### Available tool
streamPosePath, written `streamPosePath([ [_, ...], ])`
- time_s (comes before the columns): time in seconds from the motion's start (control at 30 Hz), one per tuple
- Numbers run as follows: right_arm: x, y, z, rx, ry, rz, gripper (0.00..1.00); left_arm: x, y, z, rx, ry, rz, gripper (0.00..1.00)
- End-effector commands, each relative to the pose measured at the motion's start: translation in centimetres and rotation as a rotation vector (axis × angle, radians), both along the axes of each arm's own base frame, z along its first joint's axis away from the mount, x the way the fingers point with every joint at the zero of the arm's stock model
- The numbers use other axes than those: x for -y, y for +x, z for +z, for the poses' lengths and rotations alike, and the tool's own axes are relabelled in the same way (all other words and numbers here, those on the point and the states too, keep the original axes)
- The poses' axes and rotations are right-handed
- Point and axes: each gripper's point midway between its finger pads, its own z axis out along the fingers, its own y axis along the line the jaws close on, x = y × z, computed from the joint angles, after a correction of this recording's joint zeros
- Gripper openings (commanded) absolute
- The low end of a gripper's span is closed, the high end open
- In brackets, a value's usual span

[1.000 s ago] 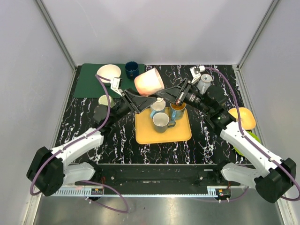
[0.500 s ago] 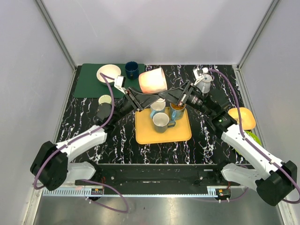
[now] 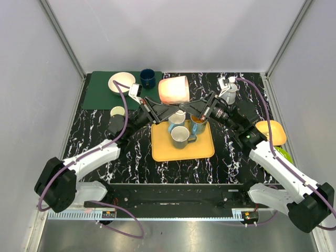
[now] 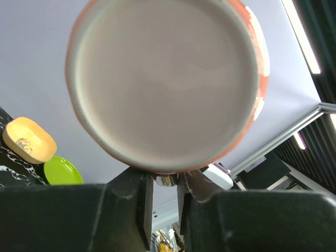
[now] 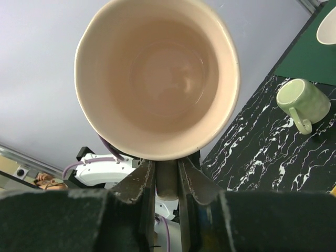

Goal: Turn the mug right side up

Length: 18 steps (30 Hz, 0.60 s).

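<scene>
On the far left corner of the desk lies one green mat, carrying one cream bowl and one dark blue cup. Just in front of the mat, one pale green mug sits alone on the black marble desk. Toward the middle, the one orange mug is off the desk altogether, held in the air above the far edge of the yellow tray and lying on its side, with its base facing the left arm and its open mouth facing the right arm. The left gripper is narrowed onto the handle below the base, and the right gripper is pinched on the same handle from the opposite side, so the two sets of fingers meet under the mug. Directly beneath them the tray holds three upright mugs packed close together: a light blue mug, a grey mug and a brown mug, the light blue and brown ones partly covered by the crossed fingers in the overhead view. Farther right, near the far edge, stands one silver pot, close behind the right wrist. At the right edge of the desk are two dishes, a yellow dish and a lime green plate half hidden by the right arm.
</scene>
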Motion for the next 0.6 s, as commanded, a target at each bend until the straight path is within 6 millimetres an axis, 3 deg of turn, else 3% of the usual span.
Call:
streamPosePath([
  [0.0,-0.9,-2.5,-4.3,-0.061,-0.126,0.134,0.0,-2.7,-2.4,8.6,0.235,-0.222,0.027,0.13],
  [0.07,-0.8,-2.6,-4.7,-0.072,-0.143,0.139,0.0,-2.6,-2.6,8.6,0.242,-0.22,0.012,0.0],
  [0.3,-0.1,-3.4,-4.4,-0.031,-0.189,0.13,0.0,-2.2,-3.3,8.0,0.282,-0.181,-0.01,0.0],
  [0.4,0.2,-3.8,-3.4,-0.008,-0.193,0.132,0.16,-2.4,-3.3,7.4,0.294,-0.156,0.02,0.0],
  [0.43,0.3,-3.9,-3.1,-0.003,-0.192,0.133,0.28,-2.5,-3.5,7.3,0.304,-0.154,0.02,0.0],
  [0.57,0.5,-4.1,-2.4,0.009,-0.192,0.124,0.52,-2.8,-3.7,7.0,0.319,-0.145,0.04,0.0],
])
